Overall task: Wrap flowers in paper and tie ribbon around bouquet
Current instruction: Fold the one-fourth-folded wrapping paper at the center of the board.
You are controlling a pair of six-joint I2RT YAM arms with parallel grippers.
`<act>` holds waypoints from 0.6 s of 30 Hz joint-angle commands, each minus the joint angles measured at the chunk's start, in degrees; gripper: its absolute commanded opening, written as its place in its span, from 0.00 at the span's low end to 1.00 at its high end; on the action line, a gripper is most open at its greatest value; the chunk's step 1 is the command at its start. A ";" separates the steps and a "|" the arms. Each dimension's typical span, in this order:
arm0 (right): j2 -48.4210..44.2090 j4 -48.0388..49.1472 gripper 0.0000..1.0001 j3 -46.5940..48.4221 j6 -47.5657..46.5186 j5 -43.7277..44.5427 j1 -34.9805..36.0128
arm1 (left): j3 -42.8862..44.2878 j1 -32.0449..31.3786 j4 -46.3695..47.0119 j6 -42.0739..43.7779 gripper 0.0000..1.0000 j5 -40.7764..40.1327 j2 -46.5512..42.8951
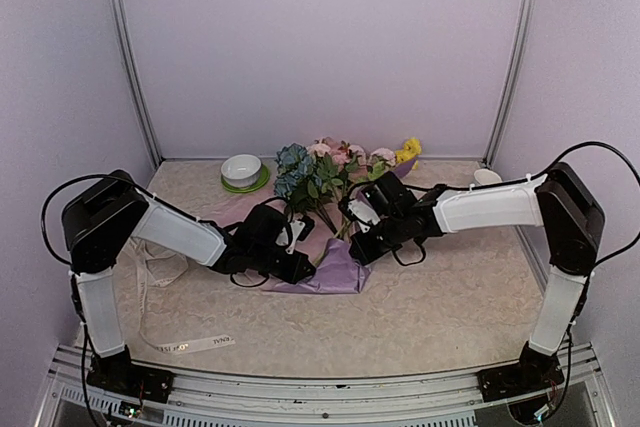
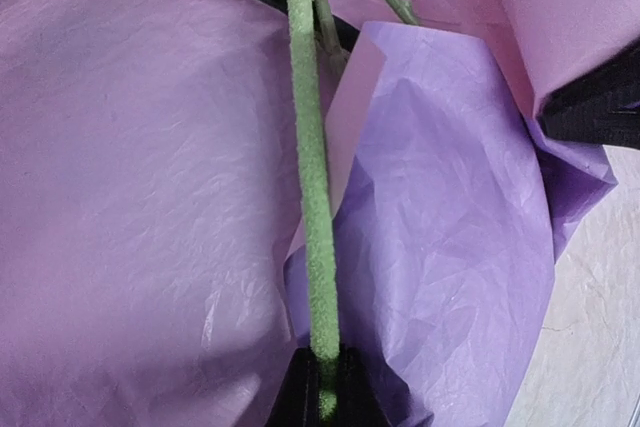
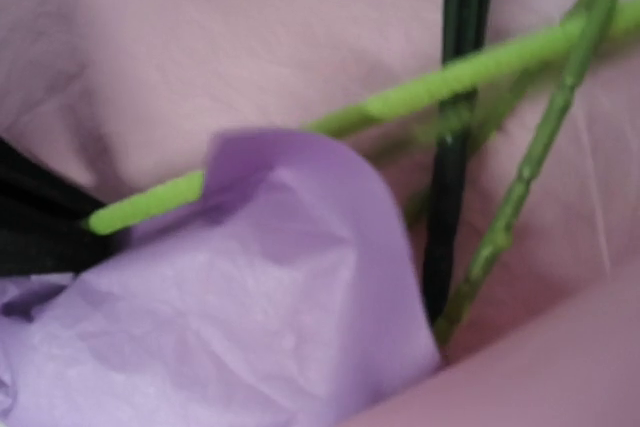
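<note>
Pinching one fuzzy green stem (image 2: pixel 312 197) of the flowers (image 1: pixel 318 172), the left gripper (image 2: pixel 320 395) is clamped tight. The right gripper (image 2: pixel 575 112) is closed on the folded lilac paper (image 1: pixel 340 272), on which the flowers lie.

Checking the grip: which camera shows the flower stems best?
Left wrist: one fuzzy green stem runs sharp into the left hand. Right wrist blurs the stems; top external shows them tiny between the arms.
</note>
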 commanded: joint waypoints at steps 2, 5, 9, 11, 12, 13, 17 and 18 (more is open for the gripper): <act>1.88 -0.61 0.00 3.24 -6.41 0.57 4.04 | 3.21 -0.22 -0.87 0.30 0.00 0.24 3.37; 5.56 -0.71 0.00 4.91 -7.61 0.11 5.08 | 3.77 -0.32 -0.46 -0.13 0.00 0.05 4.26; 7.80 -1.80 0.00 7.26 -8.05 0.27 5.39 | 3.40 -0.23 -0.86 -0.25 0.00 -0.67 4.14; 7.73 -1.83 0.00 7.26 -8.34 0.60 5.35 | 2.94 -0.28 -1.40 -0.14 0.02 -0.33 3.77; 7.63 -1.97 0.00 7.35 -8.49 0.86 5.32 | 2.61 -0.32 -1.55 -0.16 0.04 0.04 3.41; 7.64 -2.25 0.00 7.50 -8.73 1.11 5.38 | 2.24 -0.37 -1.51 -0.08 0.07 0.49 2.96; 8.26 -3.39 0.00 8.14 -10.01 1.04 5.36 | 0.34 -0.91 -0.96 0.79 0.34 -0.66 -0.73; 8.68 -3.93 0.00 8.47 -10.41 1.08 5.39 | -0.09 -0.79 -0.77 0.93 0.41 -1.60 -1.92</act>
